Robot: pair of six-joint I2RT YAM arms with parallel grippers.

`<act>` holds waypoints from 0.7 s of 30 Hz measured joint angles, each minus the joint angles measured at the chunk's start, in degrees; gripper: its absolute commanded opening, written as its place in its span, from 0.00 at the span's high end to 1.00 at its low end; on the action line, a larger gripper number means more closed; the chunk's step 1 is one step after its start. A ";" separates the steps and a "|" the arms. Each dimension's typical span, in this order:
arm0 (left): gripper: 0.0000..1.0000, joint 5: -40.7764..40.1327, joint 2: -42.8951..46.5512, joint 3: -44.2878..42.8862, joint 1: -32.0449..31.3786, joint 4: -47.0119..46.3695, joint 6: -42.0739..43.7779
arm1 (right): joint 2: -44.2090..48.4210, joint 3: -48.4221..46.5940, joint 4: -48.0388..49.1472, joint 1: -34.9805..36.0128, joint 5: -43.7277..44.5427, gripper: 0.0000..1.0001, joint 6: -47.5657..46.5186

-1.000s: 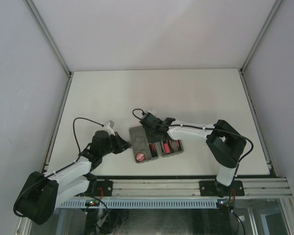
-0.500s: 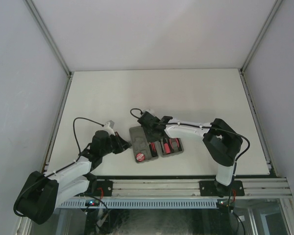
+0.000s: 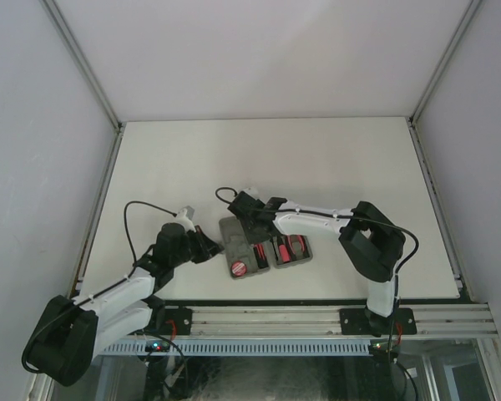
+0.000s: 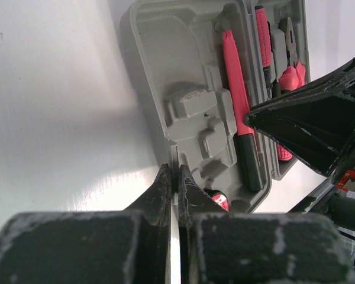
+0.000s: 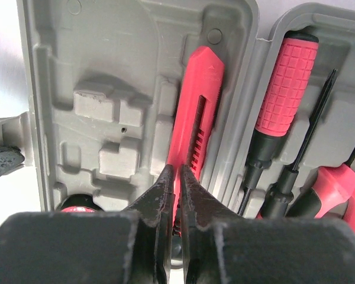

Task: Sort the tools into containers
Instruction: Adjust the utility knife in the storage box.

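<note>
Hovering closed at the grey case.
Right hand over slim red tool; left hand at left rim.

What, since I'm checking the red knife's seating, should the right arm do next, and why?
Probably press down gently: the right end effector, shut, sits over the red knife lying along its recess in the case, whose rim the left end effector pinches steady.

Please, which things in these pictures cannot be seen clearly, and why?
- Round red tool: right wrist view, mostly hidden by the right gripper.
- Pliers: right wrist view, cut off by the picture's edge.
- Left gripper on the case rim: left wrist view, its own fingers cover the contact.
</note>
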State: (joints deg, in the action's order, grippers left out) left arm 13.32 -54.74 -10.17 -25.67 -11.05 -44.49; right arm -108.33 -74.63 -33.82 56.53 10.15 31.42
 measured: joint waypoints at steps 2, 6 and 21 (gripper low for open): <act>1.00 -0.04 0.37 0.00 0.00 0.50 0.00 | -0.28 -0.35 -0.31 0.11 0.00 0.97 -0.04; 1.00 -0.04 0.63 0.00 0.00 0.90 0.00 | -0.76 -0.87 -0.76 0.20 -0.04 0.98 -0.26; 1.00 -0.02 0.79 0.00 0.09 1.14 0.00 | -1.92 1.75 2.27 -0.48 -2.54 0.99 -0.81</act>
State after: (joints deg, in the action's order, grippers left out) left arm 13.30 -53.95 -10.17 -25.58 -9.91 -44.49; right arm -110.26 -72.88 -31.55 56.05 7.62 30.61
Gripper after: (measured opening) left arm 0.025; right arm 0.020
